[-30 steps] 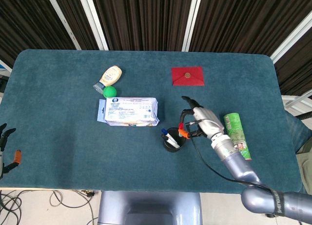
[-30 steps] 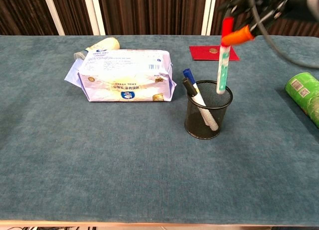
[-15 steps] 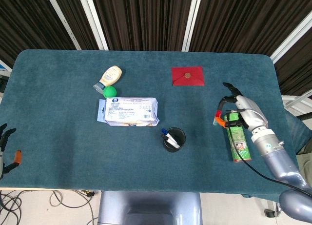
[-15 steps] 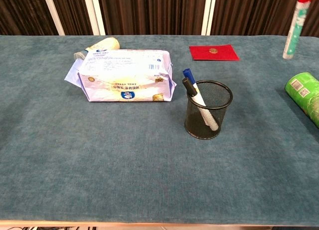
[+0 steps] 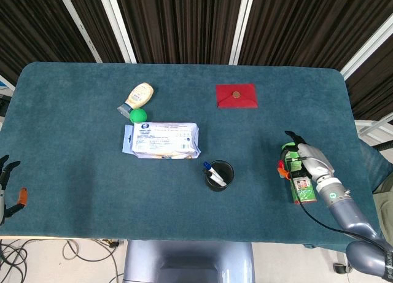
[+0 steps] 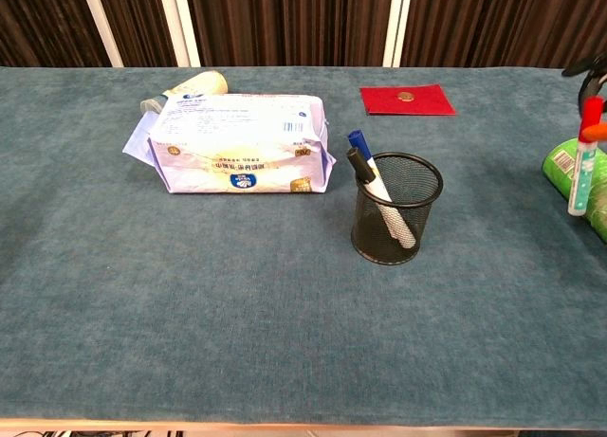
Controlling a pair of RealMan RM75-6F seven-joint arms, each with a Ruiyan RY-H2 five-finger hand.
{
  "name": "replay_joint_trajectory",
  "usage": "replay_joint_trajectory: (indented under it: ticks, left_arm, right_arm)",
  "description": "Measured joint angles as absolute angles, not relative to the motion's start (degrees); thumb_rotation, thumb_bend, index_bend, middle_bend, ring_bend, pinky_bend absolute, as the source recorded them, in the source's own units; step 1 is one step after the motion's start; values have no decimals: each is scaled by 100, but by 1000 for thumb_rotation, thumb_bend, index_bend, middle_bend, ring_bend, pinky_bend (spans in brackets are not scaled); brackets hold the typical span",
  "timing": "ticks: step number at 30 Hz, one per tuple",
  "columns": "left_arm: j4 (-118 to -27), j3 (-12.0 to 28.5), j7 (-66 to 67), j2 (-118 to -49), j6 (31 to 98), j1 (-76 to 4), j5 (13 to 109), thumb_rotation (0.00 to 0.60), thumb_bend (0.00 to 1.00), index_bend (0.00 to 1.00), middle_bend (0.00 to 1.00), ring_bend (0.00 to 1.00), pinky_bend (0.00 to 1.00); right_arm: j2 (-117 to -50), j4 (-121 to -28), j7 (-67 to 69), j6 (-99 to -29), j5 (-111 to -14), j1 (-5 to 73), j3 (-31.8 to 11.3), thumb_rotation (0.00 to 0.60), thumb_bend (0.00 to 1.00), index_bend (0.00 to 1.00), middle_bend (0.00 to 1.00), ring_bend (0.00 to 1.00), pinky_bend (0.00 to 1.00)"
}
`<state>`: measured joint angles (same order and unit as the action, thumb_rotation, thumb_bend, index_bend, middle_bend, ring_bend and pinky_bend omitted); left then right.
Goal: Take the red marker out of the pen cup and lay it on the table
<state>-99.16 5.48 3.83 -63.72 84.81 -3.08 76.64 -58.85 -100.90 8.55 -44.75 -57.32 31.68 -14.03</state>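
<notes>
My right hand (image 5: 306, 162) holds the red marker (image 6: 582, 162) upright, red cap on top, over the right part of the table by the green can (image 5: 299, 180). In the chest view only the marker and a sliver of that hand (image 6: 590, 69) show at the right edge. The black mesh pen cup (image 6: 395, 208) stands mid-table, well left of the marker, with a blue-capped and a black-capped marker in it. My left hand (image 5: 7, 183) hangs off the table's left edge, fingers spread, holding nothing.
A white wipes pack (image 5: 164, 140) lies left of the cup, with a green ball (image 5: 139, 115) and a squeeze bottle (image 5: 139, 96) behind it. A red envelope (image 5: 236, 95) lies toward the back. The green can lies on its side under my right hand.
The right hand lifted the red marker out of the cup, carried it right, and has now lowered it beside the green can. The left hand has not moved.
</notes>
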Motion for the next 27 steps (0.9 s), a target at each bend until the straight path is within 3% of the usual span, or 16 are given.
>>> replay_joint_trajectory:
  ticks: [4,6,8,9,11,22,27]
  left_arm:
    - [-9918,547,382,-6364,8457,-317,7656,600,453,153,29,78,44]
    - [-9920,547,374,-6362,8457,-318,7658,600,453,152,29,78,44]
    - [-9921,551,364,-6359,8461,-316,7656,600,453,152,30,78,44]
    - [-9921,553,358,-6357,8463,-315,7654,600,453,153,29,78,44]
    - [-9921,555,342,-6352,8466,-313,7654,600,453,153,29,78,44]
    - [-9932,548,314,-6334,8479,-305,7676,600,453,153,29,78,44]
    - [-9941,539,324,-6331,8496,-299,7694,600,453,152,29,78,44]
  right_arm:
    - [-6213,-9933,535,-4432,-5536,3359,-1302,600,492,635,0,43,162]
    - [-6291,-9899,390,-4414,-5419,3452,-1281,600,386,550,0,32,162]
    - [-6359,-9884,199,-4412,-5273,3558,-1264,600,258,316,0,13,162]
    - [-6381,-9884,108,-4415,-5214,3601,-1255,600,187,143,0,4,162]
    - [-6407,-9903,-134,-4415,-5081,3709,-1220,600,142,9,0,0,162]
    - [-6139,-10446,-1174,-4851,-4163,4193,-1226,600,142,0,0,0,162]
    - [-5854,-10746,-1156,-5325,-4279,4071,-1273,600,148,0,0,0,162]
